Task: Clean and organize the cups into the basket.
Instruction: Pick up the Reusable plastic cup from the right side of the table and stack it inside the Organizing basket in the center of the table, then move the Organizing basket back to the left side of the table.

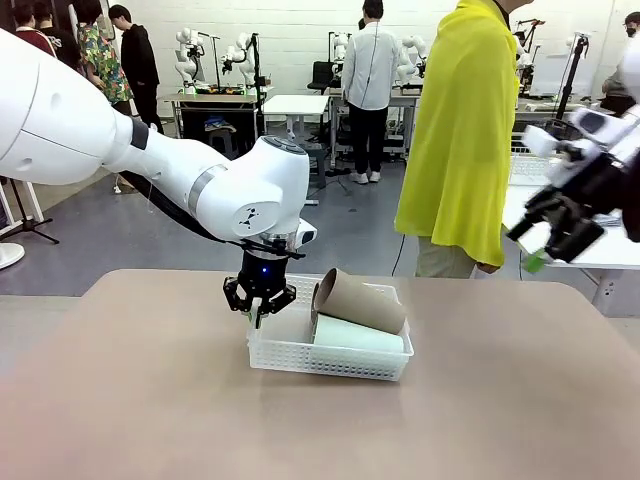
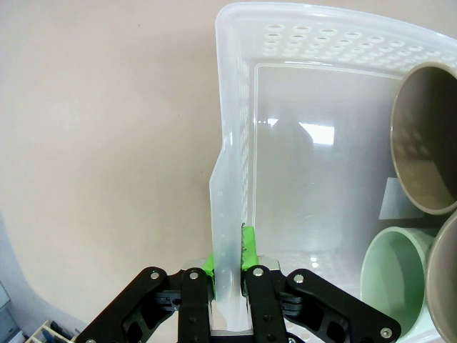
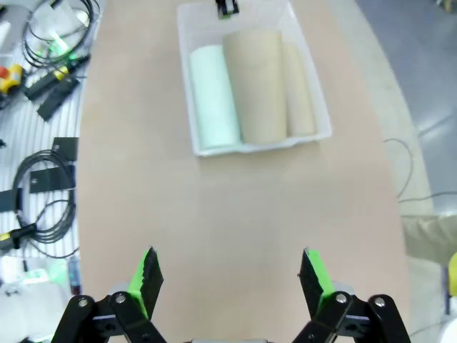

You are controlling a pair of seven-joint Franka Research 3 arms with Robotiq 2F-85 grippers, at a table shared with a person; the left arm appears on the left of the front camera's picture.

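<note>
The white lattice basket lies mid-table. Inside it a mint green cup lies on its side, and a brown cup rests on top of it. From the right wrist I look down on the basket holding the mint cup beside two brown cups. My left gripper is shut on the basket's left end rim. Up close, its green pads pinch the rim, with the cups' open mouths to the right. My right gripper hangs open and empty, high at the right.
A person in a yellow top stands at the table's far side. Cables and small gear lie on a surface off the table's edge in the right wrist view. Bare tabletop spreads around the basket.
</note>
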